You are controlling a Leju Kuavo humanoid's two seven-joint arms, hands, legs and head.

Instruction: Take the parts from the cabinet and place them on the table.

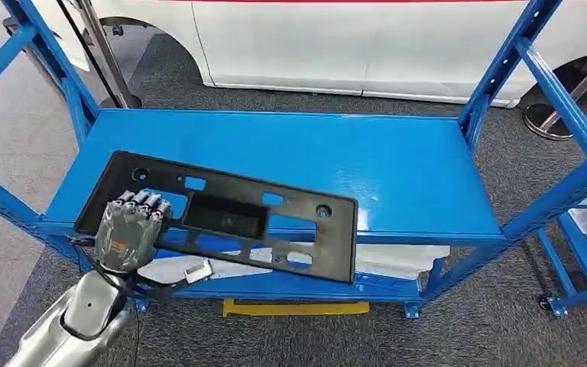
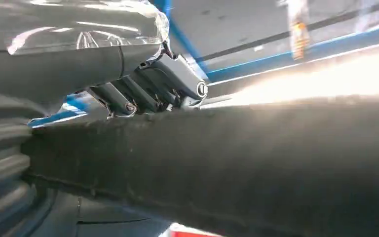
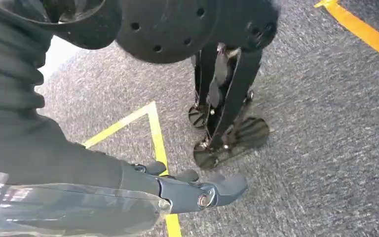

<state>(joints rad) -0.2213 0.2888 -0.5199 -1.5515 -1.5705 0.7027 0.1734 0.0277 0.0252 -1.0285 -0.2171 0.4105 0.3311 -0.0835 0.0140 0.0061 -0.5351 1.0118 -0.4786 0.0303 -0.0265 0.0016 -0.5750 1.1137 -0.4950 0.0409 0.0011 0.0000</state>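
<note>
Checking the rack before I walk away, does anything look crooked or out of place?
Yes: the black panel is held skewed above the blue shelf, its near edge jutting past the shelf's front lip, with the left robot hand gripping its left end.

Gloss on the rack, matt on the part

The blue metal shelf (image 1: pixel 397 164) shone glossy; the black plastic panel (image 1: pixel 222 218) looked matt and grainy; the left hand (image 1: pixel 128 229) showed dull grey metal; the floor carpet (image 3: pixel 325 123) looked rough.

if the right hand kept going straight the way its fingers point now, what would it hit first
Most likely the grey carpet floor. The right hand hangs open above it, holding nothing, and nothing shows ahead of its fingertips. The yellow floor line passes beneath the hand. Depth is unclear from this turned view.
</note>
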